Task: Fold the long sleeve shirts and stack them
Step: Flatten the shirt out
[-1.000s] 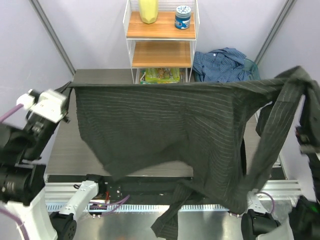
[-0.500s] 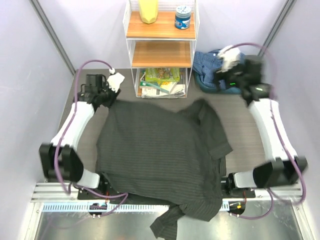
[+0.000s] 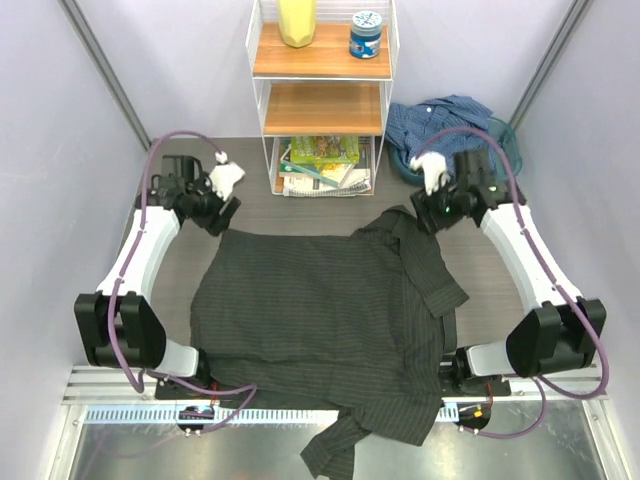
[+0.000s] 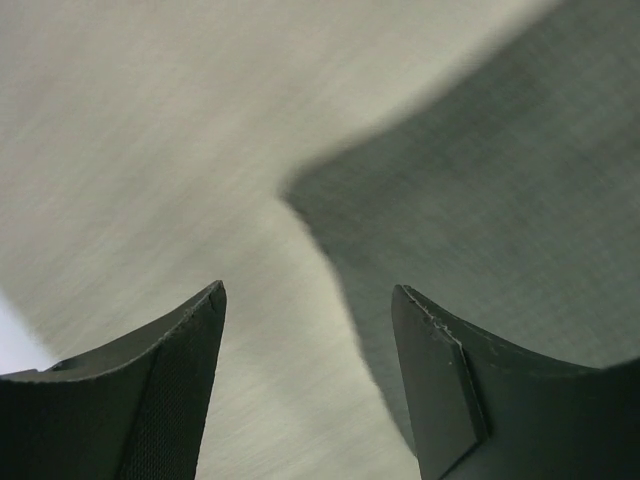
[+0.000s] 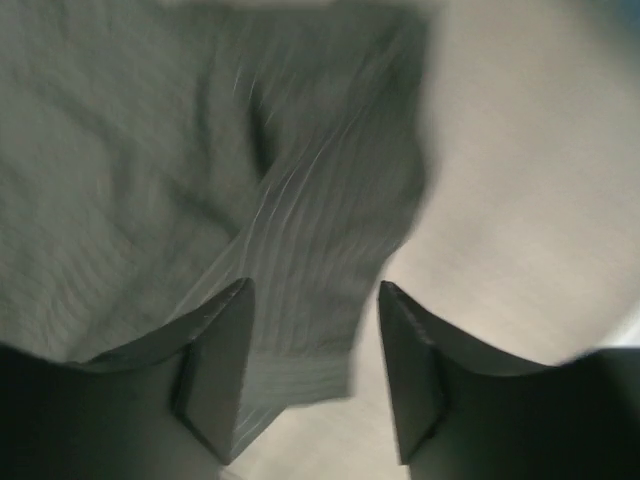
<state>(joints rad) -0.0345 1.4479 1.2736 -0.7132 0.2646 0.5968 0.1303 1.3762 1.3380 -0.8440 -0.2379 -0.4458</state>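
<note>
The dark charcoal pinstriped shirt (image 3: 320, 310) lies spread flat on the table, one sleeve (image 3: 335, 450) hanging over the near edge. My left gripper (image 3: 222, 215) hovers open just off its far left corner; in the left wrist view the gripper (image 4: 308, 290) has bare table between its fingers and the cloth (image 4: 500, 180) to the right. My right gripper (image 3: 428, 215) is open over the far right corner, where cloth is bunched. In the right wrist view the gripper (image 5: 315, 285) straddles a striped cuff (image 5: 300, 300) without pinching it. The blue shirt (image 3: 450, 125) lies crumpled at the back right.
A white wire shelf (image 3: 322, 95) stands at the back centre with a yellow object (image 3: 297, 22), a blue jar (image 3: 366, 33) and books (image 3: 322, 165) at its foot. A teal rim (image 3: 506, 135) shows to the right and in front of the blue shirt. Walls close in on both sides.
A second ago both grippers held the dark shirt stretched up in the air. It now lies flat on the table, and both grippers have opened and let go of it.
</note>
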